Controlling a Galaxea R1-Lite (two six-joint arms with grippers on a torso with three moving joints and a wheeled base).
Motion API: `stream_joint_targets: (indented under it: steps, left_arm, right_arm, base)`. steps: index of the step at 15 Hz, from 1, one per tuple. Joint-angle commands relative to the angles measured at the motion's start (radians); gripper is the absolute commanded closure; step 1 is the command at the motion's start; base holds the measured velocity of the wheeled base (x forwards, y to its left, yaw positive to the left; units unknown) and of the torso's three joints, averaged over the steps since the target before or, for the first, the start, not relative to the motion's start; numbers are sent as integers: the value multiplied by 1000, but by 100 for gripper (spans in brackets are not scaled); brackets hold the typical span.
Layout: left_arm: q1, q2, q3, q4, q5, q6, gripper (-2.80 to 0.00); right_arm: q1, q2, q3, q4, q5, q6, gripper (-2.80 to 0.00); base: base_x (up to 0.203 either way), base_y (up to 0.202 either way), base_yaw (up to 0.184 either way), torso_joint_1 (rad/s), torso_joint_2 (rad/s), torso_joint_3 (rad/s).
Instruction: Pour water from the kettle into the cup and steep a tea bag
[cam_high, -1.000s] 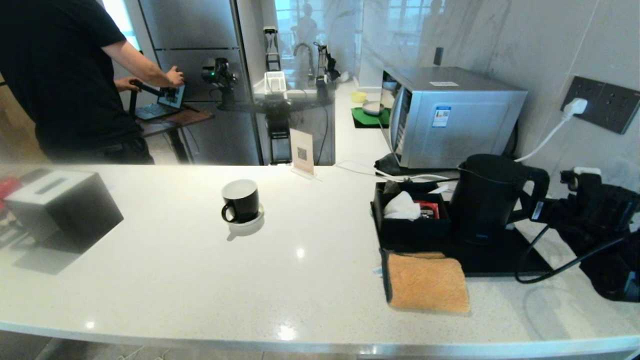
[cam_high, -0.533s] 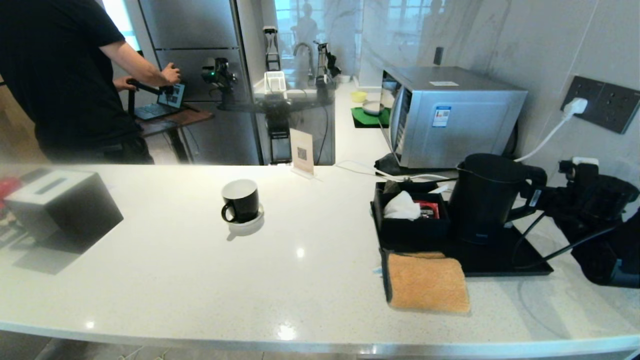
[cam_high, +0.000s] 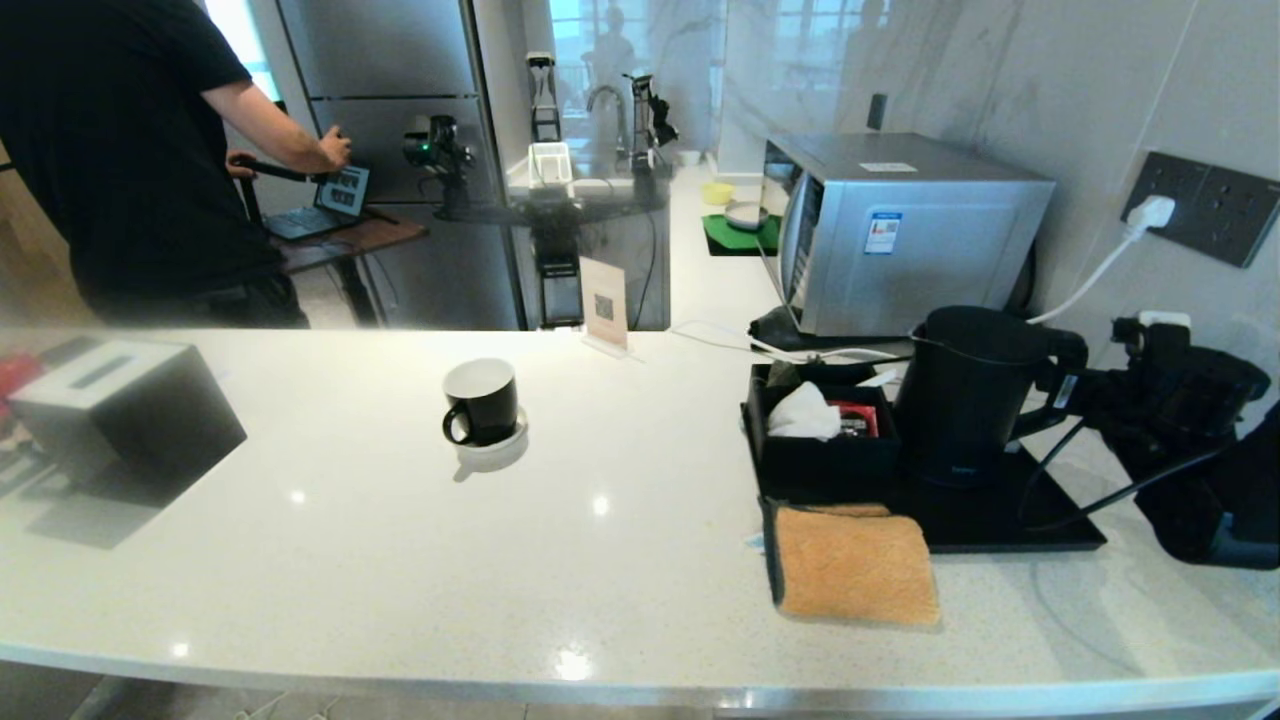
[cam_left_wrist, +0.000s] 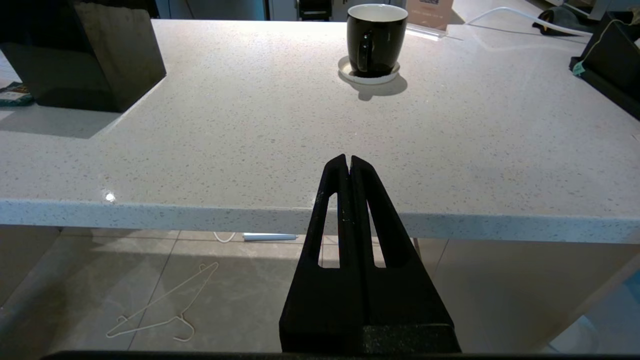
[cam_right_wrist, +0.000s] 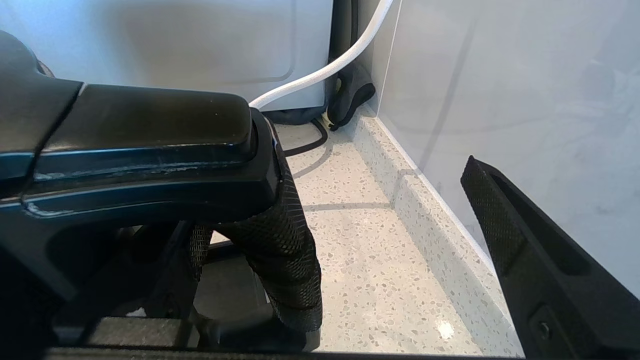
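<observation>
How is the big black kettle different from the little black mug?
The kettle is much taller and wider than the mug. The kettle stands on a black tray; the mug sits on a small white saucer. The kettle looks matte and closed on top; the mug is glossy, with an open top and white inside. Both are black, upright and have a handle.

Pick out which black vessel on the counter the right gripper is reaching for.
The tall matte black kettle on the tray, with the right gripper at its handle; the small mug stands apart on its white saucer.
</observation>
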Motion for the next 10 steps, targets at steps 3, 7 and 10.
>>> stream_joint_targets:
  steps: [3,7,10]
  left_arm:
    - [0,1,0,0,1,-1,0]
    - [0,0,0,0,1,-1,0]
    - [0,0,0,0,1,-1,0]
  right_arm:
    - [0,-3,0,-11,-2,-5,-280]
    - [0,-3,4,-13,-4,-13,0]
    - [1,-5,9,-39,-2,-2,0]
  base:
    - [0,0,0,0,0,0]
    - [0,0,0,0,0,0]
    - [0,0,0,0,0,0]
